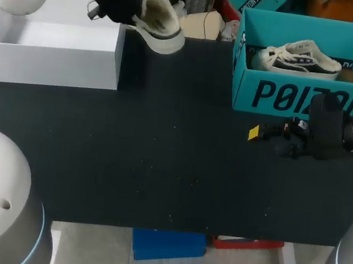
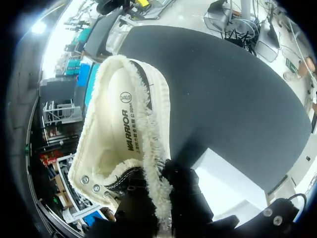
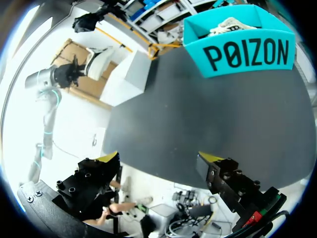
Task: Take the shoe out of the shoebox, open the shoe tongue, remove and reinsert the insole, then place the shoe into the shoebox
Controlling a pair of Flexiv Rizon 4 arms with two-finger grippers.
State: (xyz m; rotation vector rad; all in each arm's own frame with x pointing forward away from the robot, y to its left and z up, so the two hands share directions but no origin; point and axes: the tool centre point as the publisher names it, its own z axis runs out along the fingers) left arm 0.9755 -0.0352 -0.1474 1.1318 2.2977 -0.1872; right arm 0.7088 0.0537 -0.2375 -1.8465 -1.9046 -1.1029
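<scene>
My left gripper [image 1: 133,4] is shut on the collar of a cream shoe [image 1: 160,18] and holds it in the air over the table's far edge, beside a white box [image 1: 51,44]. From the left wrist, the shoe [image 2: 124,134] shows its fleece-lined inside and insole, with the gripper [image 2: 159,186] pinching the rim near the eyelets. A teal shoebox [image 1: 298,96] stands at the far right with a second shoe [image 1: 297,58] lying in it. In front of that box my right gripper [image 1: 268,134] is open and empty, well above the table [image 3: 158,158].
The black table [image 1: 159,162] stretches between the white box and the teal shoebox [image 3: 245,47]. The right wrist view takes in the white box [image 3: 131,74] and my left arm with the shoe [image 3: 96,59] beyond it.
</scene>
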